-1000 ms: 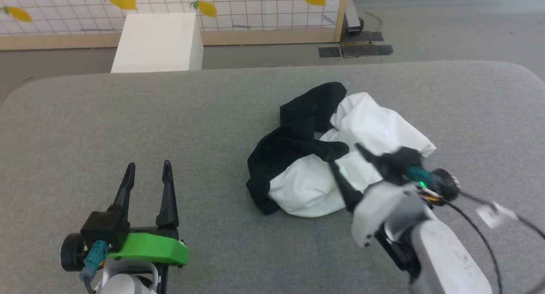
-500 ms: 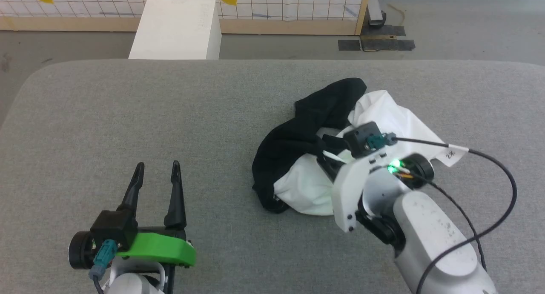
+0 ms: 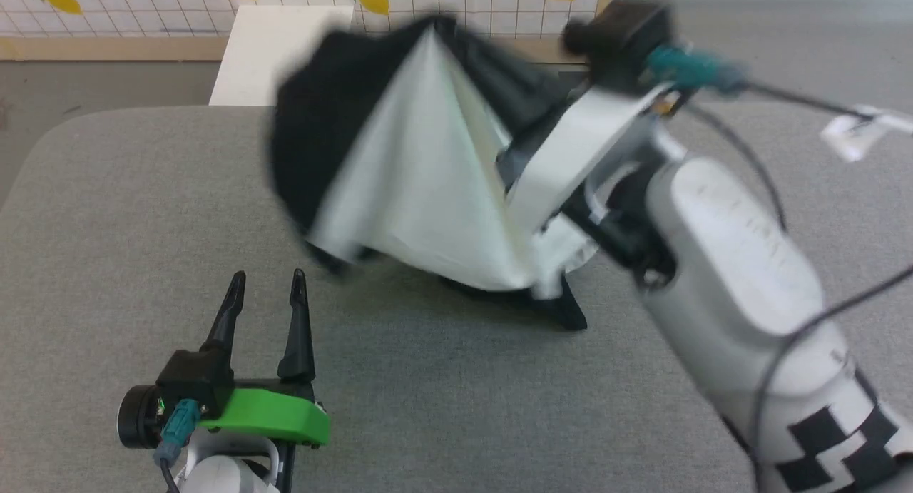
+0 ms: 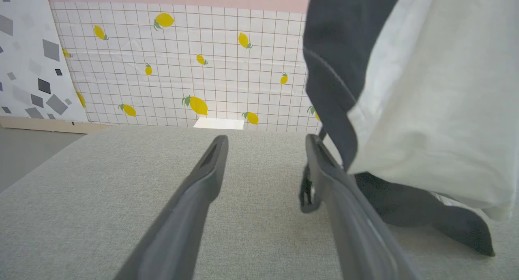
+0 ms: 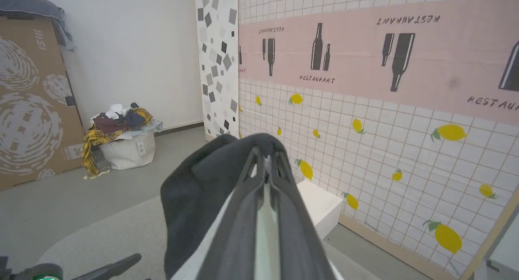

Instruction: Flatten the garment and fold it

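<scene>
Garment (image 3: 421, 186): white with black sleeves, bunched, hung above the grey table (image 3: 143, 215), a lower black fold touching it | right gripper (image 5: 265, 152): clamped on the cloth's top | left gripper (image 3: 267, 275): spread wide, empty, beside the cloth | progress: judged early; nothing flattened or folded yet

Black-and-white garment (image 5: 190, 199) tight in right gripper (image 5: 265, 155), lemon-print wall (image 5: 365, 150) beyond.
</scene>
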